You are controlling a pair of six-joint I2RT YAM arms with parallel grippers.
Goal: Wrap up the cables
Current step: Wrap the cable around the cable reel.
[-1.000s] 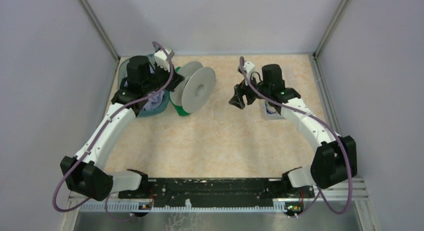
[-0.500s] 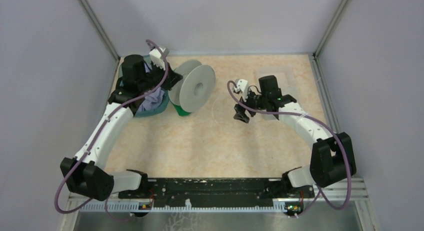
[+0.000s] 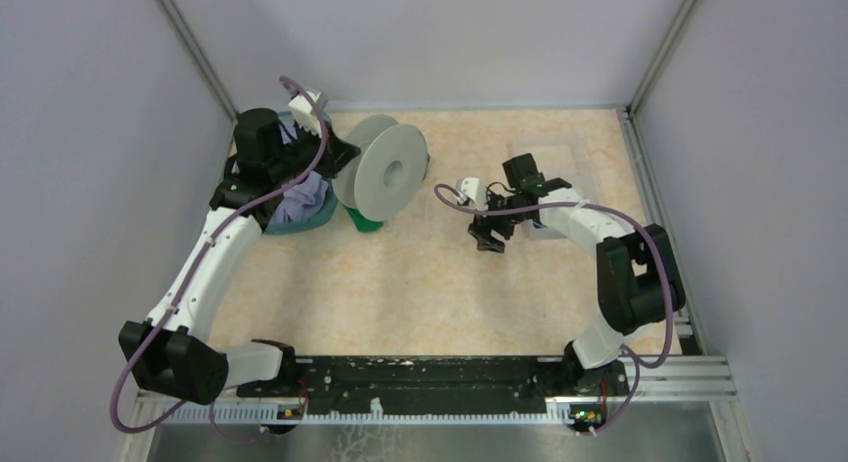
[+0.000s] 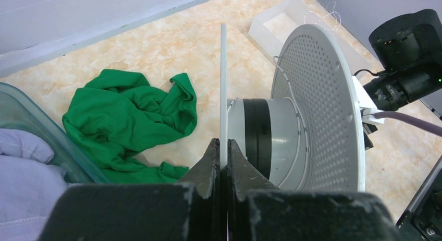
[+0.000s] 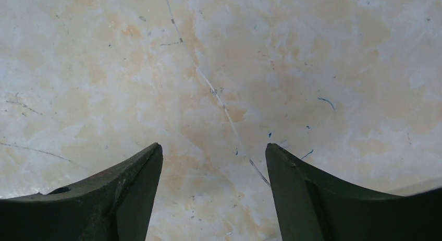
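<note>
The pale marbled table (image 3: 420, 292) carries almost everything. The biggest item is the round grey spool (image 3: 385, 172), held up in the air beside a green cloth (image 4: 130, 121) and a teal basin (image 4: 36, 131). The left gripper (image 4: 222, 147) is pinched tight on the thin rim of the spool's near flange, so the spool is steadied for winding. In the left wrist view a fine pale strand seems to run over the hub, though it is too thin to be sure. The right gripper (image 5: 212, 149) hangs low over bare tabletop, well right of the spool, with its jaws spread wide and nothing between them. The whitish cable (image 5: 224, 108) lies flat on the table, running diagonally through the gap between those jaws and passing close to the right-hand fingertip. The dark blue cable cannot be made out in these views. The whitish cable looks nearly weightless and quite limp — it will trail and curl rather than hold a shape. It is also so thin that blunt fingertips may close over it and miss, or let it slide through. It probably kinks or snaps under a hard tug. The best hold is likely on the straight run between the jaws, with the fingertips brought down to the tabletop and closed fully — then drawn gently towards the spool.
</note>
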